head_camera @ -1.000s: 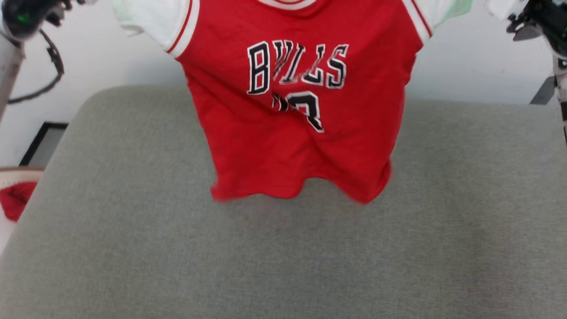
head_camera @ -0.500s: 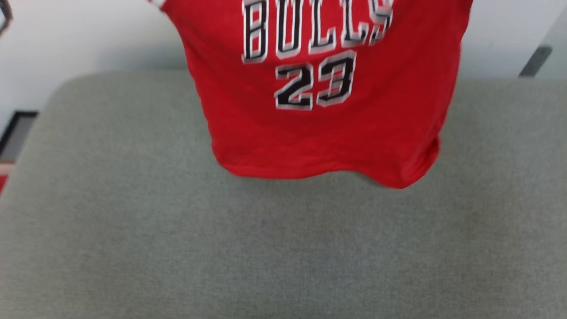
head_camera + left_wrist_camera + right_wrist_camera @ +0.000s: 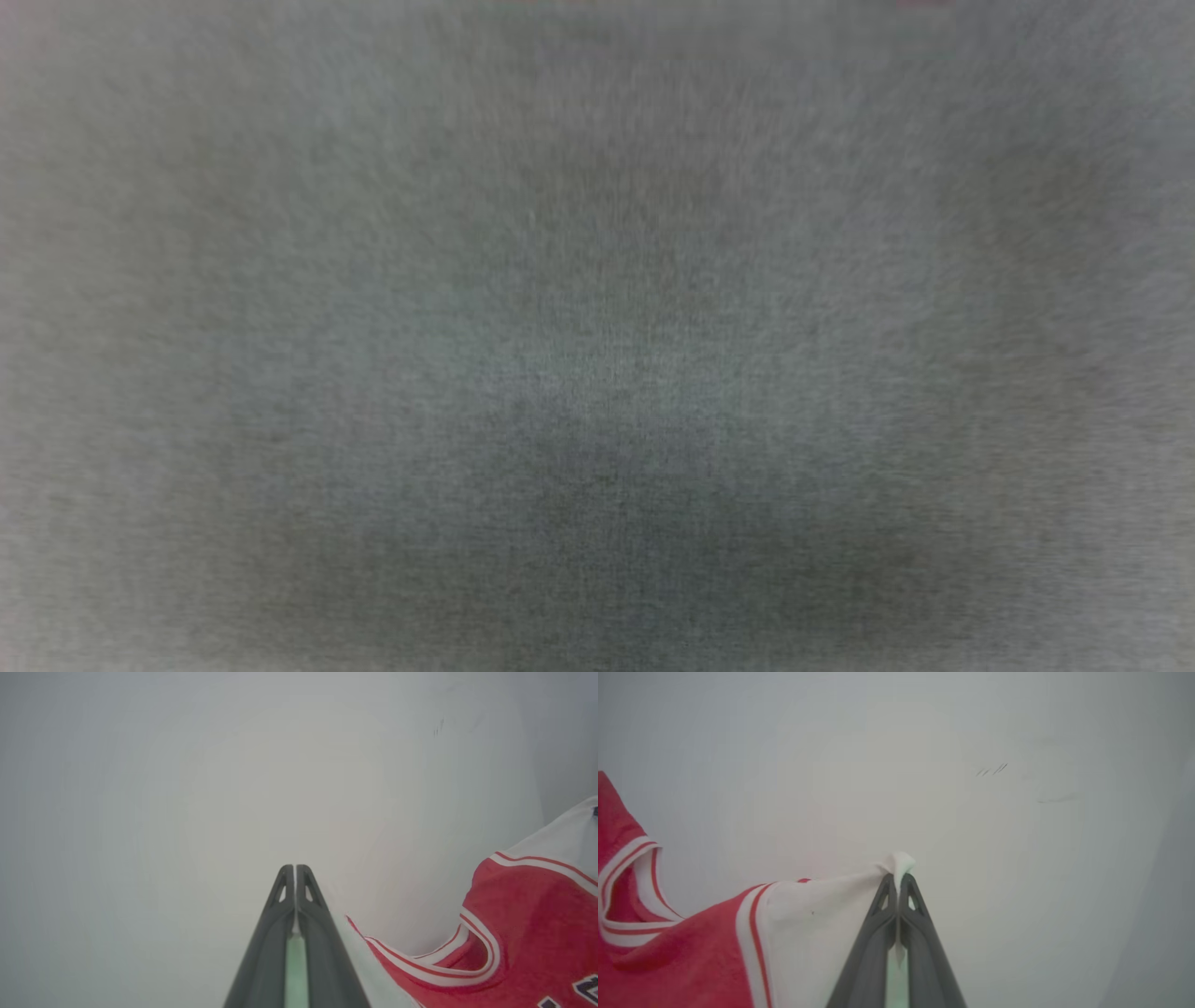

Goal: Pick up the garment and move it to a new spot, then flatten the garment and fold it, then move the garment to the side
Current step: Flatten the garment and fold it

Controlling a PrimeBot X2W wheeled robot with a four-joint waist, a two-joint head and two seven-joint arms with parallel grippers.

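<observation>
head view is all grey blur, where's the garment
observer: In the right wrist view, the right hand is shut on the white sleeve tip of the garment. A tuft pokes past the fingertips.
operator: and the left side
observer: The left hand is shut too. The near sleeve runs off beside its fingers.
operator: is it lying on anything
observer: No, it's hanging in the air. Both wrist views have a plain pale wall behind the cloth.
</observation>
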